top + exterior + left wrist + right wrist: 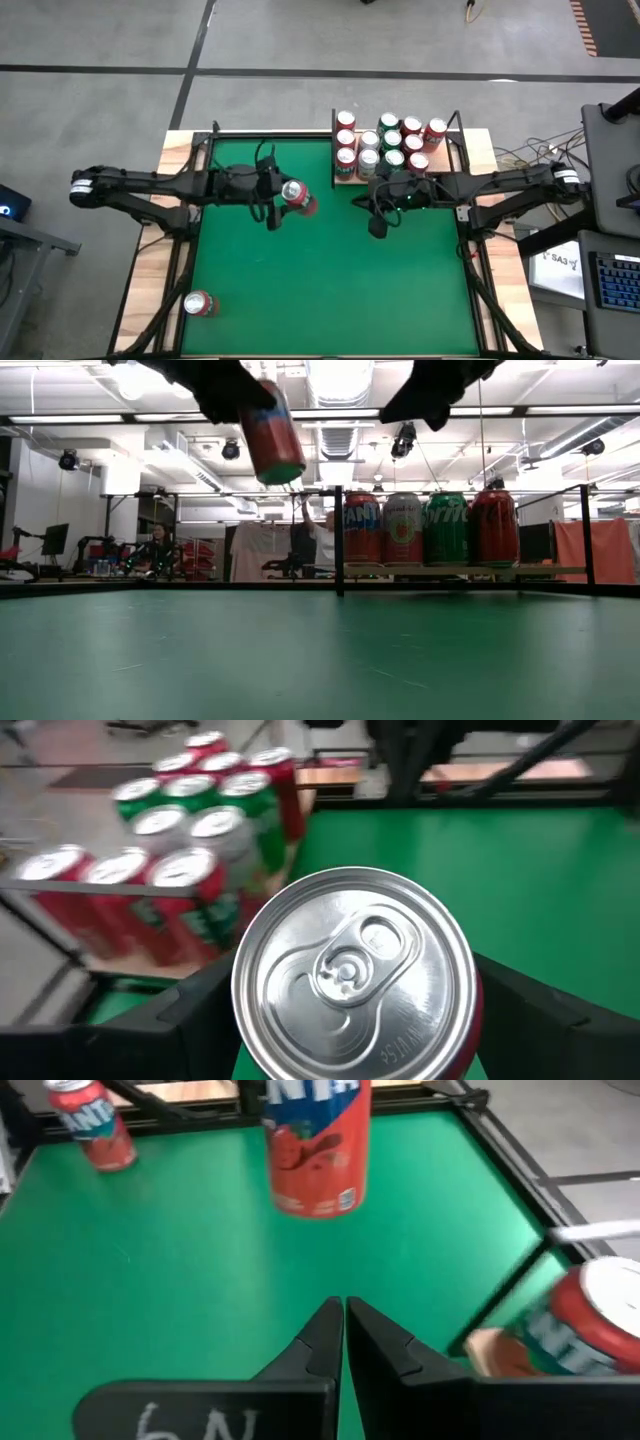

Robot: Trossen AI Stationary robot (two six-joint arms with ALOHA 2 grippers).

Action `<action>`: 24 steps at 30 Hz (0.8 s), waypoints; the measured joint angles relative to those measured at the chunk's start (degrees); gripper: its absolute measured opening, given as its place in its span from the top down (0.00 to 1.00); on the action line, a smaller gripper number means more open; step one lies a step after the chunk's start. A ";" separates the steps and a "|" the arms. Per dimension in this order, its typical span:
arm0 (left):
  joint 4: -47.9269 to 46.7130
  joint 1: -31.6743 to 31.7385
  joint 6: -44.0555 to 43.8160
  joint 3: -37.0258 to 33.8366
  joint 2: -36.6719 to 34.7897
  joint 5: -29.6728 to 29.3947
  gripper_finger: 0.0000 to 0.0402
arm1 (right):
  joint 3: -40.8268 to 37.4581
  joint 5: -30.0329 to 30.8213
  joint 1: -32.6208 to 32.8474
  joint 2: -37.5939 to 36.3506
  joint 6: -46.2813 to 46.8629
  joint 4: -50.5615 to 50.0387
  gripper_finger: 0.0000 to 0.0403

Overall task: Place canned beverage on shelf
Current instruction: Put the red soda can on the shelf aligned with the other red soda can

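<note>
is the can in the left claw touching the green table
No, in the low view the red can hangs tilted in the left claw, well clear above the green table.

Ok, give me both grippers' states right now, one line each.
Left gripper: closed on a red aluminium beverage can, held above the green table.
Right gripper: jaws shut, holding nothing, near the shelf.

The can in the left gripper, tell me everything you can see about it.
The can is a red soda can with a silver aluminium top and an unopened pull tab. The left gripper holds it by its sides, one dark finger on each side. In the low view it hangs tilted, well above the green table, touching nothing else. From above, it sits left of the shelf, not yet over it. White and blue lettering shows on its side.
</note>
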 joint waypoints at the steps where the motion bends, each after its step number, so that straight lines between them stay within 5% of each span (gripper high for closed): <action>1: 0.00 -1.00 -0.79 0.07 -0.15 -0.24 0.28 | 0.33 -0.08 0.14 0.54 0.00 0.25 0.98; 11: 8.68 -5.74 -0.16 -0.95 4.65 -2.33 0.28 | 1.50 -1.55 0.24 6.30 3.02 5.77 0.91; 24: 13.14 -8.89 -0.60 2.62 8.16 -3.52 0.28 | 8.55 -1.46 6.79 9.54 5.99 -0.25 0.32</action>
